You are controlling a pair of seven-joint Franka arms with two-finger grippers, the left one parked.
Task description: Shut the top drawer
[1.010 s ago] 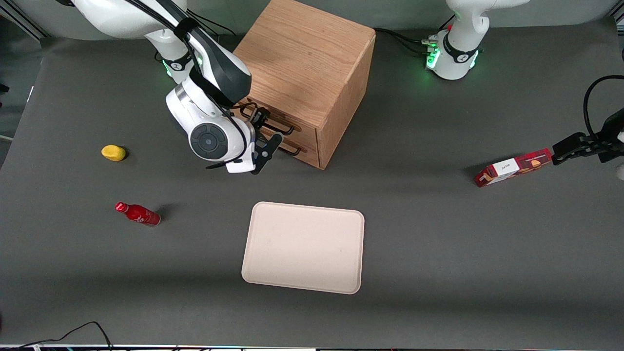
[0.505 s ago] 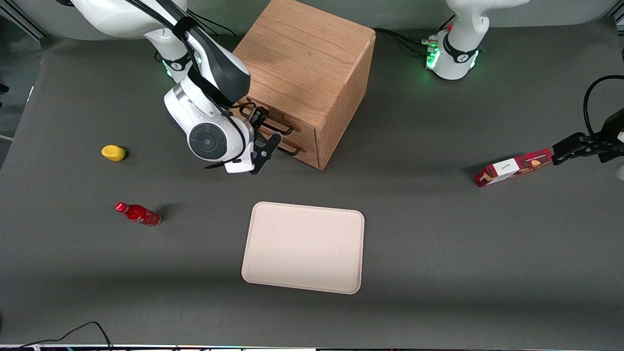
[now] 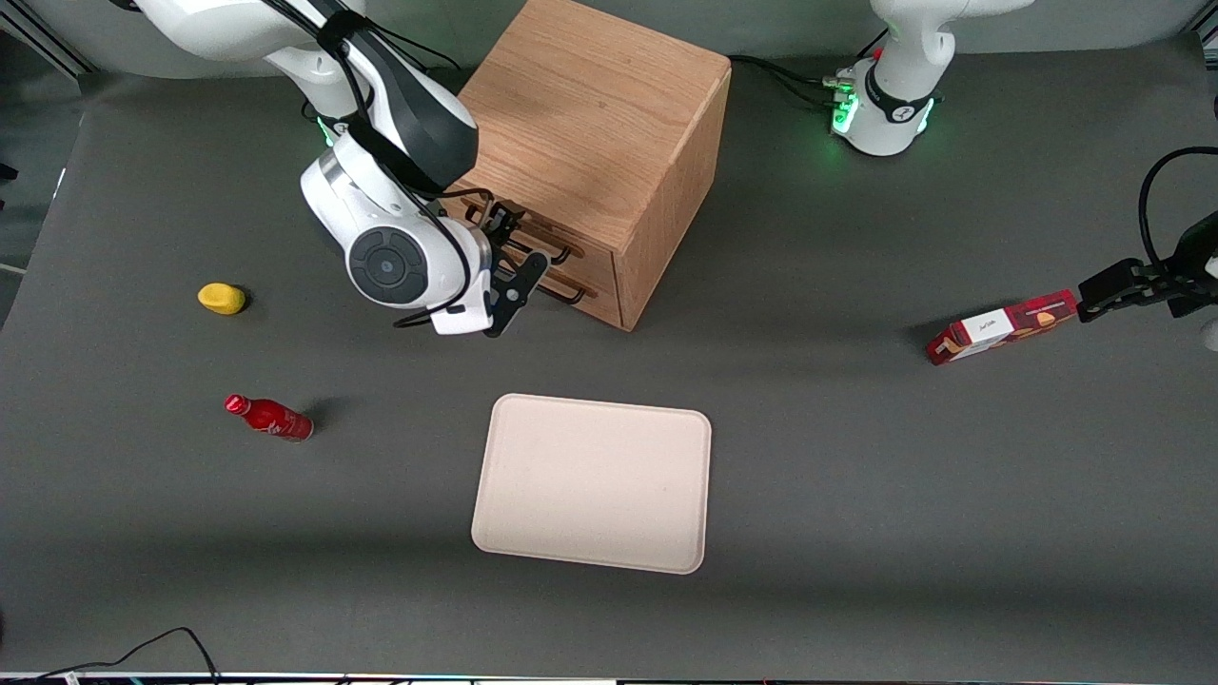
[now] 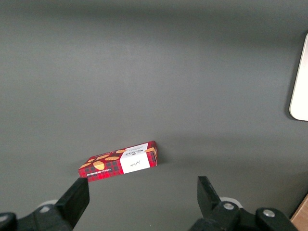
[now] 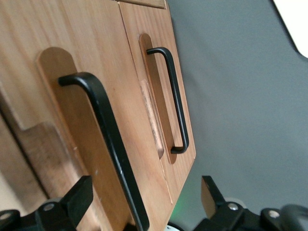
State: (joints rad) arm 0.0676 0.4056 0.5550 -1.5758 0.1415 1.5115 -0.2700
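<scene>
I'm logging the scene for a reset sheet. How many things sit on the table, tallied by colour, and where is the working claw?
Red: 2, red bottle lying on its side, red plaid snack box
Yellow: 1, small yellow lump
Beige: 1, flat beige tray
Oak: 1, boxy oak cabinet
Total: 5
The claw is open in front of the top drawer.

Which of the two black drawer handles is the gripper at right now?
The top drawer's handle: the gripper sits open right in front of it. The lower drawer's handle is farther off.
</scene>
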